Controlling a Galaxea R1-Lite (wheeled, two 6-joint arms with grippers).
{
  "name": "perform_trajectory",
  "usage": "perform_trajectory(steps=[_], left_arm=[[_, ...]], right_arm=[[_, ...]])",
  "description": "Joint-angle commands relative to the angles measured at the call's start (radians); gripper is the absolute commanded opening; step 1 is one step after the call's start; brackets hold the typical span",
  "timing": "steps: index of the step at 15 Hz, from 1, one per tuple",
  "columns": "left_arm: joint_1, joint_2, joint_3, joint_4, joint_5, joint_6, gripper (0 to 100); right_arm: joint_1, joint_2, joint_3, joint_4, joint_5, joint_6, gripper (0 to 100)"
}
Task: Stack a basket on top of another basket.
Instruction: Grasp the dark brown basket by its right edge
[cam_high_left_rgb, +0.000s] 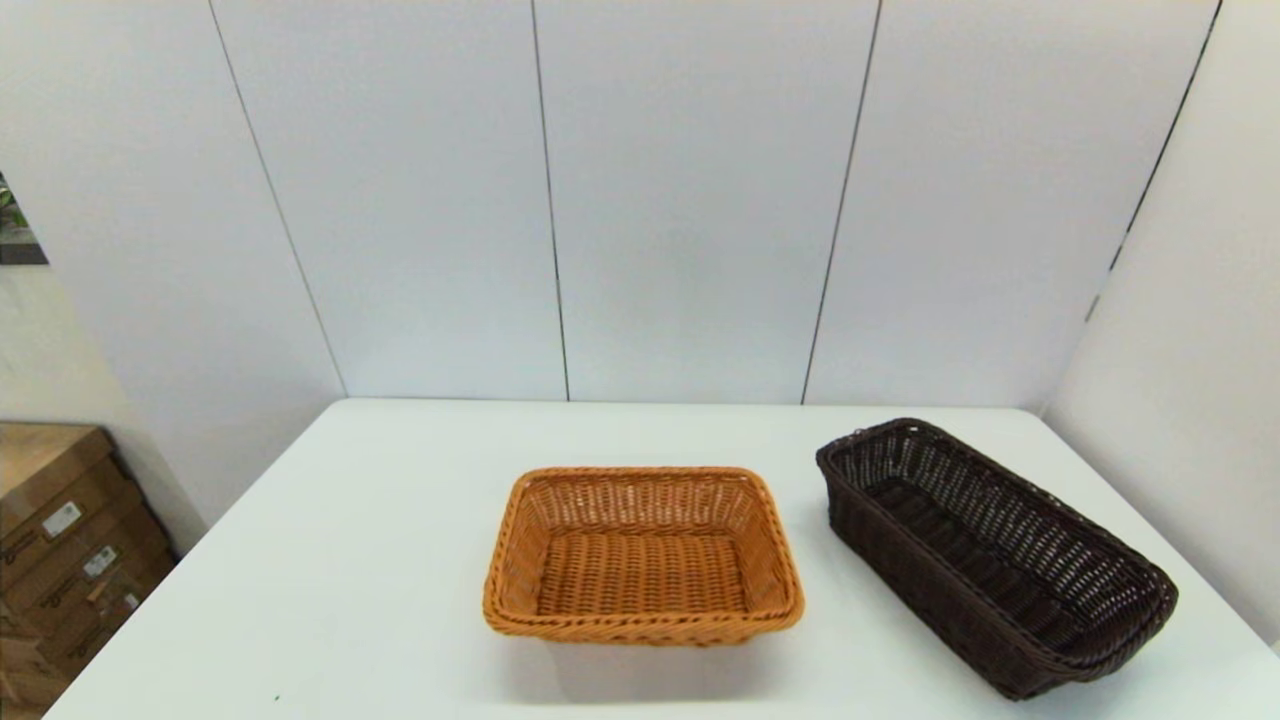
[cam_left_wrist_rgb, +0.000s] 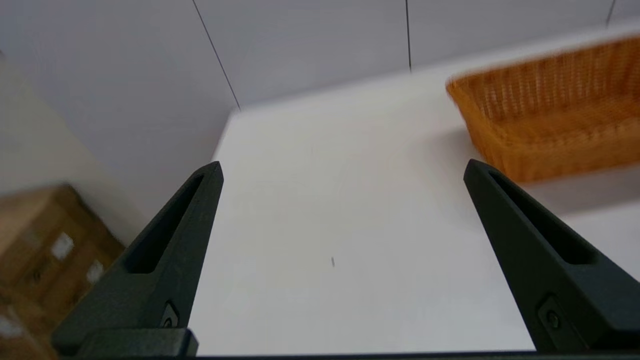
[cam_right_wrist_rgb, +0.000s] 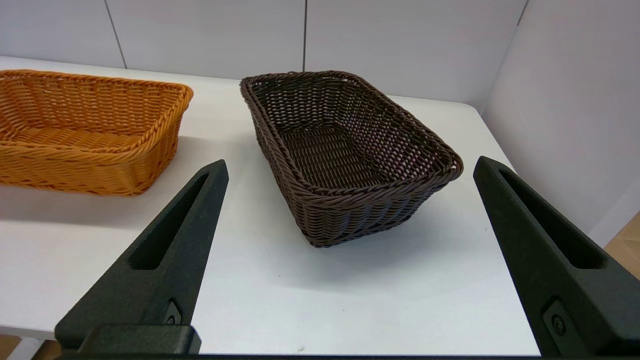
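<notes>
2 baskets sit apart on the white surface (cam_high_left_rgb: 400, 560), and the gap between them is what my next move turns on. The dark brown basket (cam_high_left_rgb: 990, 555) lies on my right side, its long axis running slantwise from the far middle toward the near right corner. The orange basket (cam_high_left_rgb: 643, 555) sits squarely before me near the centre, just to the left of the dark one, not touching it.

My right tool (cam_right_wrist_rgb: 350, 165) is the nearer one: it hovers off the near edge of the surface with its fingers spread wide and empty, and the dark basket's near short end faces straight into that opening. My left tool (cam_left_wrist_rgb: 342, 167) also stands apart and empty, over bare surface on the left, with the orange basket off to its side.

I judge the right arm should take the dark basket by its near rim, then carry it leftward and turn it to match the orange basket's axis.
</notes>
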Motion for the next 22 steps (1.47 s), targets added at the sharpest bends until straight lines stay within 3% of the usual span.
perform_trajectory(steps=[1,8,22], left_arm=[[-0.005,-0.115,0.038,0.064,-0.001,0.002,100],[-0.005,-0.115,0.038,0.090,0.045,-0.122,100],[-0.005,-0.115,0.038,0.090,0.043,-0.130,100]], right_arm=[[0.000,0.001,0.000,0.000,0.000,0.000,100],[0.000,0.001,0.000,0.000,0.000,0.000,100],[0.000,0.001,0.000,0.000,0.000,0.000,100]])
